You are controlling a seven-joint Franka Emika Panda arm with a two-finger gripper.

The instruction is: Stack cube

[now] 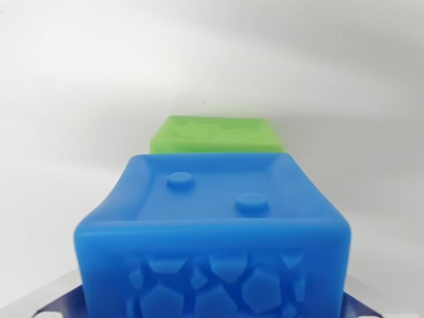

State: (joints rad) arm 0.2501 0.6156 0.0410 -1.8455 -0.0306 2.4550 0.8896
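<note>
No legible text, labels, brands or numbers. Blue cube (215,228): two raised dots on top face, embossed polygon pattern on front. Green cube (215,134): relief marks, unreadable.

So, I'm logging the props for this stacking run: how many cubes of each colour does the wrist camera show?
Blue plastic cube with raised dots and an embossed pattern: 1
Green plastic cube behind it: 1
Total: 2

The nearer cube (215,232) fills the foreground, with the other cube (215,134) directly behind it.
</note>
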